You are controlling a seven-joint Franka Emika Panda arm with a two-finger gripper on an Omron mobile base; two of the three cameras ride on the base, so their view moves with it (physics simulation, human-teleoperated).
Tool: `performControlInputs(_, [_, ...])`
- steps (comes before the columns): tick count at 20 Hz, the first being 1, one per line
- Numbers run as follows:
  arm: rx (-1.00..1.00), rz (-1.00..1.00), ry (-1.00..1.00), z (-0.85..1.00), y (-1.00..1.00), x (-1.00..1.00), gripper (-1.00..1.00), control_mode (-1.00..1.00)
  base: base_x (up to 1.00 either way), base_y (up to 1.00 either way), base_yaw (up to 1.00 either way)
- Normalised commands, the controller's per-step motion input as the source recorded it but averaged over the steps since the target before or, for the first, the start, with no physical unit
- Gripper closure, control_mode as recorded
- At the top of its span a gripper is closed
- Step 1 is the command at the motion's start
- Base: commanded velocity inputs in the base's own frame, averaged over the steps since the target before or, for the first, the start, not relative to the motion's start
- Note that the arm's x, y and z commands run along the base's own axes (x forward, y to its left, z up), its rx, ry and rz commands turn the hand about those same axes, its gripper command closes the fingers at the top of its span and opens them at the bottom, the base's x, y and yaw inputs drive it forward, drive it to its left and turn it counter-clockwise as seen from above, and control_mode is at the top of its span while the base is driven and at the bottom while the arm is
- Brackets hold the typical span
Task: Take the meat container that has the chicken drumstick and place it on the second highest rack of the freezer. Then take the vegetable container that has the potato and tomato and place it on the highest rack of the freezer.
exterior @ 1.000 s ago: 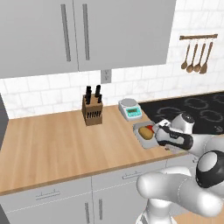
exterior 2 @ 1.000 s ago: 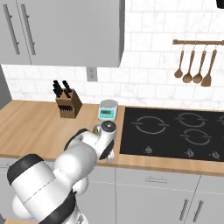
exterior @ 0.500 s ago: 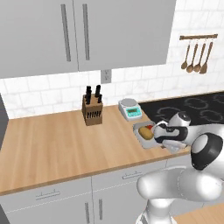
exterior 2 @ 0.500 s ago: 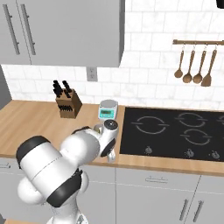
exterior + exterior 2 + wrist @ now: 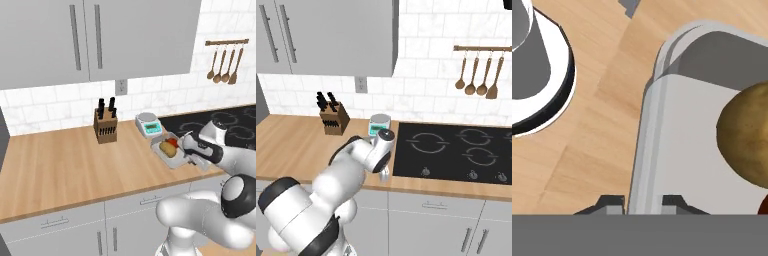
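The vegetable container (image 5: pixel 176 159), a shallow grey tray, sits on the wooden counter beside the stove. In it lie the tan potato (image 5: pixel 166 148) and the red tomato (image 5: pixel 173 142). My gripper (image 5: pixel 189 156) is at the tray's right end, low over the counter. In the hand view my gripper (image 5: pixel 643 202) straddles the tray's wall (image 5: pixel 647 150), one dark tip outside it and one inside, both pressed close to it. The potato (image 5: pixel 744 135) fills the right of that view, with a sliver of the tomato (image 5: pixel 763 206) below it. The meat container, the chicken drumstick and the freezer racks are out of view.
A knife block (image 5: pixel 105 127) and a small kitchen scale (image 5: pixel 149 123) stand at the back of the counter (image 5: pixel 65 165). The black stove (image 5: pixel 456 147) lies right of the tray. Wooden utensils (image 5: pixel 476 75) hang on the wall, and grey cabinets (image 5: pixel 100 35) hang overhead.
The gripper's jaws have closed from wide open onto the tray's wall. The arm's elbow has swung lower and to the right. The tray has shifted slightly.
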Motion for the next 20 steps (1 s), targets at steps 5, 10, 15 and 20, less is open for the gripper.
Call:
performControlInputs(5, [0.00,0.00,-0.03,1.00,0.03,-0.66,1.00,-1.00,0.00,0.00,0.00])
performControlInputs(10, [0.02,-0.03,0.01,1.00,0.18,-0.78,1.00,-1.00,0.00,0.00,0.00])
performControlInputs(15, [0.00,-0.17,0.01,1.00,0.40,-0.60,1.00,-1.00,0.00,0.00,0.00])
performControlInputs(20, [0.05,-0.32,0.10,1.00,0.26,-0.62,1.00,-1.00,0.00,0.00,0.00])
